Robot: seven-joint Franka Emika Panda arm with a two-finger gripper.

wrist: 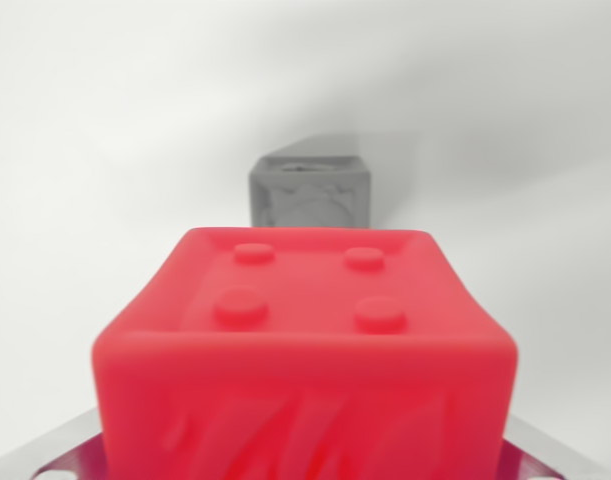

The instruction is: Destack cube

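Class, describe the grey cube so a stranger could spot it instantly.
Start at the big red cube filling the foreground of the wrist view. Look just beyond its far edge, on the white surface: the grey cube sits there, looking smaller and dull-coloured, with a raised pattern on its front face.

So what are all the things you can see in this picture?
Red cube: one, bright red with four round studs on top, close to the camera, filling the lower middle.
Grey cube: one, grey, behind the red cube, farther away, in the upper middle.
Surface: one, plain white, all around both cubes.
Claw: metal parts show at the bottom corners beside the red cube; it grips the cube.
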